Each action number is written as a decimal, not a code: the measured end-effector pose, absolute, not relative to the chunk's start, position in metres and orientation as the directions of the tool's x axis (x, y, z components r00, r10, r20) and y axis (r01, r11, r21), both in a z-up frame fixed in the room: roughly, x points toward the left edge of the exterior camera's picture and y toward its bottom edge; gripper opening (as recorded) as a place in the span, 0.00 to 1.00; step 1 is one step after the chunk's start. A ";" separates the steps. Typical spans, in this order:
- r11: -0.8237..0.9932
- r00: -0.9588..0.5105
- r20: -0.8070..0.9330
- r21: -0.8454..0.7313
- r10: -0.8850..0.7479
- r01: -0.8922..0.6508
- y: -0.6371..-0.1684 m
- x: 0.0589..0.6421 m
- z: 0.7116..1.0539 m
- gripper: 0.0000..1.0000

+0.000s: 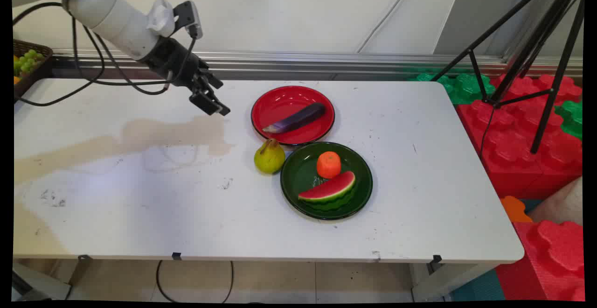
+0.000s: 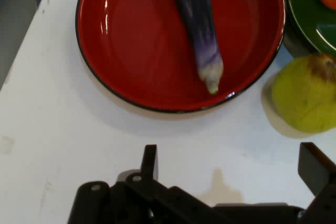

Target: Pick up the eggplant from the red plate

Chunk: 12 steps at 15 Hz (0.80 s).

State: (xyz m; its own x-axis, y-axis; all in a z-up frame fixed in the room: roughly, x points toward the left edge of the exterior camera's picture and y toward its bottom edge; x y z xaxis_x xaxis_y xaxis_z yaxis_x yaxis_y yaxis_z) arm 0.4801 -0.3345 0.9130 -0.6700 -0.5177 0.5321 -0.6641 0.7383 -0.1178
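Nearest me, a green plate [image 1: 298, 177] carries a watermelon slice [image 1: 327, 190] and an orange [image 1: 329, 164]. A pear [image 1: 269, 157] stands just beside its rim. Behind, an eggplant [image 1: 295, 118] lies across a red plate [image 1: 280, 102]. Left of that, the gripper [image 1: 210, 102] hangs over the table [image 1: 140, 205], fingers spread wide, holding nothing.

A red plate [image 1: 280, 107] holds an eggplant [image 1: 296, 117]. At its 5 o'clock a green plate [image 1: 298, 177] carries an orange [image 1: 328, 164] and a watermelon slice [image 1: 327, 190]; a pear [image 1: 269, 156] stands at that plate's 9 o'clock.
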 end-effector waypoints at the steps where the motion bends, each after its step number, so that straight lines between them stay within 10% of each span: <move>1: 0.742 -0.673 0.532 -0.119 -0.514 -0.660 -0.339 0.478 0.911 1.00; 12: 0.765 -0.700 0.520 -0.129 -0.489 -0.631 -0.395 0.452 0.877 1.00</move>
